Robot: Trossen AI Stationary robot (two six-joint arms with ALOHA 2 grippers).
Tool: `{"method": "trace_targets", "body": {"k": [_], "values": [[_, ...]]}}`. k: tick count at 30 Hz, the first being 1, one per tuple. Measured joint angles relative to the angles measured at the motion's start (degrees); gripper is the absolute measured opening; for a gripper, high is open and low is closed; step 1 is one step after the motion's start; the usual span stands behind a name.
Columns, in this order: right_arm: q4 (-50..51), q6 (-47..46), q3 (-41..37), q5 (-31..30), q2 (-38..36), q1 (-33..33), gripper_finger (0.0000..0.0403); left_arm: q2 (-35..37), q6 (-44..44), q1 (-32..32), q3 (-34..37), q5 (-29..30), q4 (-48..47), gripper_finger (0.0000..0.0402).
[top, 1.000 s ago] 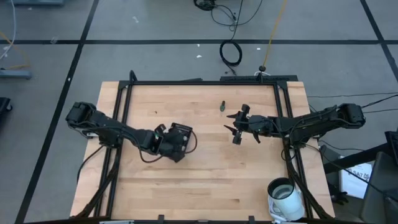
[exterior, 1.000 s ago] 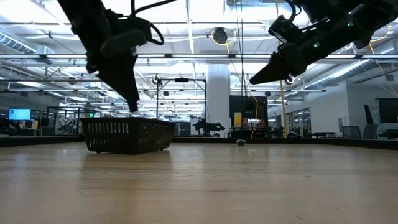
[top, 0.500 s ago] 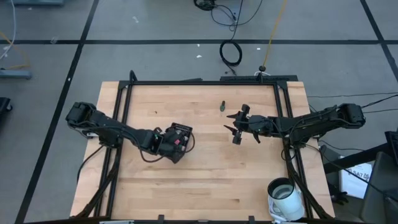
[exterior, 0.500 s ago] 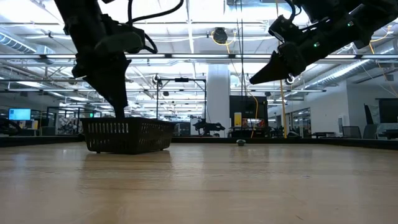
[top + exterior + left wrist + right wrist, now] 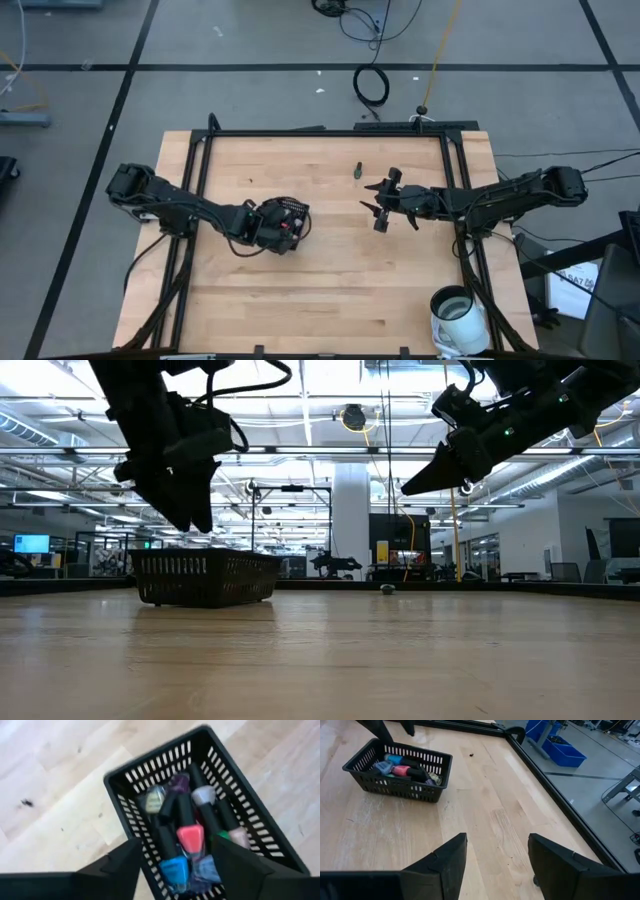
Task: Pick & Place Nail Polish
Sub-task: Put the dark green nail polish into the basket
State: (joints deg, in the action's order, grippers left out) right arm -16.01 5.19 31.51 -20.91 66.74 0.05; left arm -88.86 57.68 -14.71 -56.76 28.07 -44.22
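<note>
Left gripper (image 5: 175,857) jaws apart, empty, hovering above the basket (image 5: 125,787); nail polish bottles (image 5: 190,837) lie inside, below the fingers. Right gripper (image 5: 495,852) open, empty, well apart.

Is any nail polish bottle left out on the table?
Yes: one dark bottle lies alone on the table, away from the black basket.

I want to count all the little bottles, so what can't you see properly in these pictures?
- High view: black slotted plastic basket partly covered by the left gripper.
- Left wrist view: nail polish bottles blurred, piled up and cut off by the bottom edge.
- Low view: basket wall hides them.
- High view: lone dark green bottle looks very small.
</note>
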Motion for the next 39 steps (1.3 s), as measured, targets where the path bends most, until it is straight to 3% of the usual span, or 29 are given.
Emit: {"method": "trace_targets", "body": {"k": [6,11,13,16,20,25,39], "values": [[-1.44,-3.31,0.0,-0.37,0.03,-0.33,0.0198,0.0,-3.22,0.92,0.01,3.88,1.18,0.0277],[-2.23,-11.64,0.0,-6.22,1.92,-3.73,0.0198,0.0,-5.51,2.18,0.01,7.48,1.21,0.0286],[-1.52,-14.0,0.0,-5.94,3.77,-6.06,0.0199,0.0,-7.2,2.97,0.01,8.02,1.24,0.0284],[-0.02,-19.47,0.0,-2.61,7.36,-10.74,0.0199,0.0,-11.14,4.38,0.03,8.07,2.36,0.028],[-0.16,-26.67,0.45,6.38,12.74,-17.65,0.0199,0.0,-14.27,6.28,0.03,8.44,5.69,0.0278],[-0.44,-25.05,4.58,9.12,19.8,-22.29,0.0199,0.0,-18.52,8.28,0.03,8.43,9.08,0.0278],[4.37,-22.05,17.58,9.17,37.1,-26.2,0.0199,0.0,-20.49,10.57,0.03,7.94,10.79,0.0278]]}}
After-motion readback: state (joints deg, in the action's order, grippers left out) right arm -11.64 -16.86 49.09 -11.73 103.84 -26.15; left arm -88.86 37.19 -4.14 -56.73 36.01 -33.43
